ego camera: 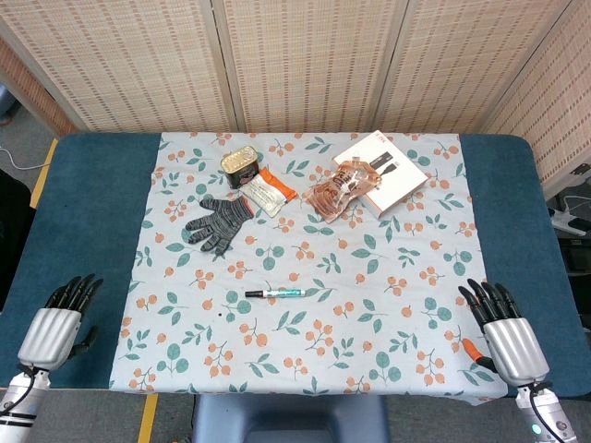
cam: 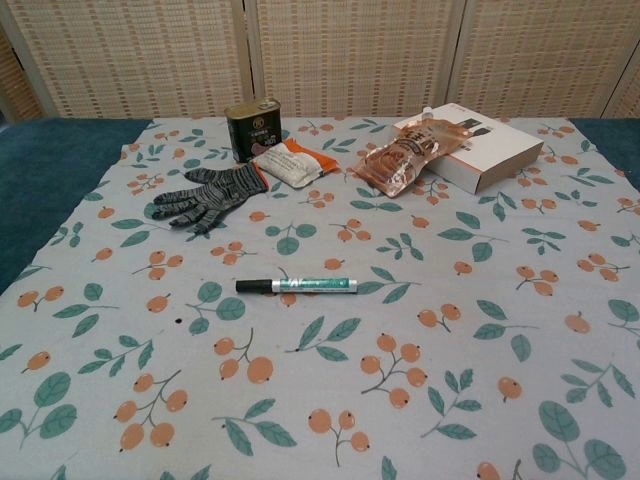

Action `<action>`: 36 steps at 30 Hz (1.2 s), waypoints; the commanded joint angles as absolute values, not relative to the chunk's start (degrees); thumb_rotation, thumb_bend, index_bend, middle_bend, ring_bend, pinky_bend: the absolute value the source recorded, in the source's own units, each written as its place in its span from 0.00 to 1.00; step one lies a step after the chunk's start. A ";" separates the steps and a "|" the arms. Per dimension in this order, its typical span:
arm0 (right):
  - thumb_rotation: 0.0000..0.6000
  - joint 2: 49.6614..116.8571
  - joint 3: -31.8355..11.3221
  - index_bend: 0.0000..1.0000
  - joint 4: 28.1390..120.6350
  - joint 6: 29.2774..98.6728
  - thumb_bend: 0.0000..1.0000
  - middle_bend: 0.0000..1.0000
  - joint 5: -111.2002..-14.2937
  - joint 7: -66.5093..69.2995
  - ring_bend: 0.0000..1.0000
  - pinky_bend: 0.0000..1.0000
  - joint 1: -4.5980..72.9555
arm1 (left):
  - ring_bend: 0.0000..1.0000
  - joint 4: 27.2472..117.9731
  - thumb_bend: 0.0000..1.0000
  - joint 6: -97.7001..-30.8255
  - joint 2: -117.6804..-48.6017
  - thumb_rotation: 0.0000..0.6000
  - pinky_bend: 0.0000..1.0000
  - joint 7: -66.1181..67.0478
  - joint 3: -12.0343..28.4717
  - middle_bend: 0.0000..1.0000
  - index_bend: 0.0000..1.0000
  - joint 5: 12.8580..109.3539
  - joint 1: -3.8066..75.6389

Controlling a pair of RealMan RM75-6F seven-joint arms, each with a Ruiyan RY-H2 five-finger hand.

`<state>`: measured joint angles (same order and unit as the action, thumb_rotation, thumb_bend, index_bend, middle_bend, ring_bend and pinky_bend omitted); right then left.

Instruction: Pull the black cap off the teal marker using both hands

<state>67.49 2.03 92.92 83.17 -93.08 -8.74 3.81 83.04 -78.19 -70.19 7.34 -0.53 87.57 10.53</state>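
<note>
Okay, the teal marker (ego camera: 286, 293) lay flat mid-tabletop, its black cap (ego camera: 253, 293) pointing toward your left hand (ego camera: 57, 325). Both that and your right hand (ego camera: 506, 334) rested empty at the near corners, fingers extended. You needed left for cap, right for barrel.

The marker (ego camera: 275, 293) lies mid-cloth (ego camera: 397, 351) on the surface (ego camera: 92, 203). Behind it, left to right: glove (ego camera: 218, 222), tin (ego camera: 242, 164), packet (ego camera: 268, 191), pouch (ego camera: 343, 186), box (ego camera: 388, 172).
</note>
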 commanded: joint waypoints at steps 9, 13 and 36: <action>1.00 70.87 0.52 0.00 92.87 82.54 0.19 0.00 -92.64 -9.14 0.00 0.00 5.00 | 0.00 84.37 0.40 -79.22 -69.95 1.00 0.15 7.56 -1.05 0.00 0.00 89.30 10.53; 1.00 75.76 -2.51 0.13 97.15 75.22 0.19 0.08 -91.40 -15.58 0.00 0.00 10.86 | 0.00 84.46 0.40 -78.63 -69.57 1.00 0.15 6.24 -1.03 0.00 0.00 89.44 10.97; 1.00 120.64 -17.27 0.42 66.01 54.45 0.24 0.33 -70.01 -42.49 0.04 0.00 41.30 | 0.00 85.14 0.38 -79.42 -67.40 1.00 0.15 2.88 -1.84 0.00 0.00 90.11 10.44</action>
<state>119.09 -16.58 67.63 55.21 -71.30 -41.31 39.80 85.12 -79.39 -67.43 2.91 -1.82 90.09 10.47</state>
